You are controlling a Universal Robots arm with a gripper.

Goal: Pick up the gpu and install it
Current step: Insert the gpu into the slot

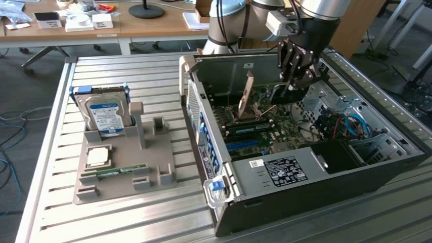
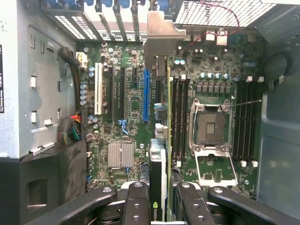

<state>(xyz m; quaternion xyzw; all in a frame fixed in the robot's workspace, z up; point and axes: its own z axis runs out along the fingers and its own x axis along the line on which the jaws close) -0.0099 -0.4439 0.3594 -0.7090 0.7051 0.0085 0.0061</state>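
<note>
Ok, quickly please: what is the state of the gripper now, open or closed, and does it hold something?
Gripper: closed on the gpu, holding it edge-on inside the open computer case.

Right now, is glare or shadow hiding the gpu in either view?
Exterior view: the table slats shine pale and the case interior is shaded, but the gpu in the gripper is readable. Wrist view: light is even over the board, the bracket is bright without glare, and nothing hides the card.
</note>
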